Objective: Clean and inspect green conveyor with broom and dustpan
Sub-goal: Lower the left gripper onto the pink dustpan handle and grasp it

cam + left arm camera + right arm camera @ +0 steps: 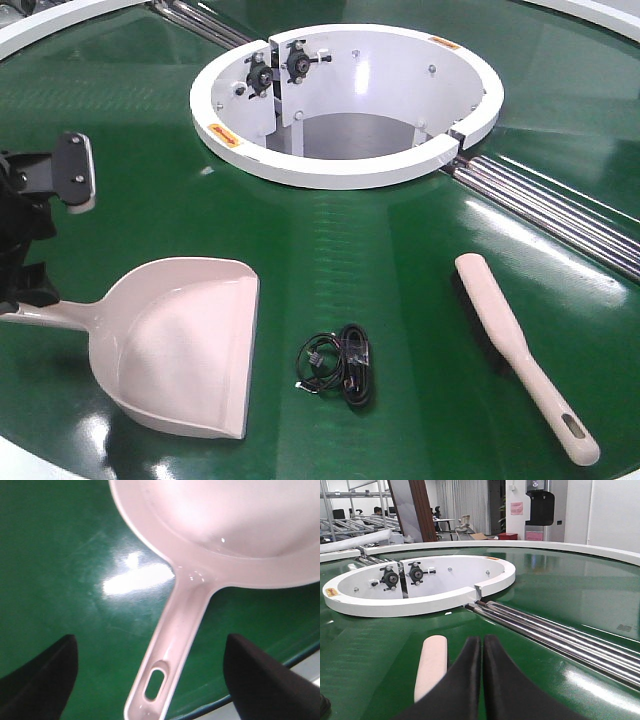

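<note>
dustpan [185,345] handle lies below the spread left gripper [150,645].

Coiled black cable [340,368], dark brown pillar [417,507], pale office chair [464,522] far back, metal shelving frame [350,497], white curtains [470,497]

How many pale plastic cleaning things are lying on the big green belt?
2. The dustpan lies front left on the green conveyor, the broom front right. None seems hidden, though the conveyor runs past the picture's edges.
</note>
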Tool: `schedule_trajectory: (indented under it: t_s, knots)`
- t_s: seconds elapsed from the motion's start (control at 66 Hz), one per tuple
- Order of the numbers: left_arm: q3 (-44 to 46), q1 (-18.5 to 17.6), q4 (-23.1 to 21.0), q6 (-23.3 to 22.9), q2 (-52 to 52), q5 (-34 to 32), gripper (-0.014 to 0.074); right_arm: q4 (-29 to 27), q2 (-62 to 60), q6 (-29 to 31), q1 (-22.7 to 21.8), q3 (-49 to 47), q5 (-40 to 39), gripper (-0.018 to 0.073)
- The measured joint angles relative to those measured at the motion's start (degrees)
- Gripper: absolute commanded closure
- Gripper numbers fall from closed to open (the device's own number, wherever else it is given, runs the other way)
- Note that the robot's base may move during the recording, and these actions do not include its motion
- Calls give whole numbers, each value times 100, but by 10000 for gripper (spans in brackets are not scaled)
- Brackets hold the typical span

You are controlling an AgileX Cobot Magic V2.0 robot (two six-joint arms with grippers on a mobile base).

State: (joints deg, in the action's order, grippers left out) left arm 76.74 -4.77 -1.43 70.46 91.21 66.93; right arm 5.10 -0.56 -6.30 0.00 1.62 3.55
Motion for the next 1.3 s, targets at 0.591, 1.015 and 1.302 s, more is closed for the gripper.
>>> schedule_trajectory:
  t_s: [0.591, 1.015, 1.302]
  knots:
    - [0, -507, 284, 788, 732, 61, 38, 0, 0, 0, 0, 0, 0, 569]
    - [0, -512, 437, 799, 987, 61, 41, 0, 0, 0, 0, 0, 6, 569]
    - [0, -466, 484, 799, 1200, 67, 41, 0, 0, 0, 0, 0, 2, 569]
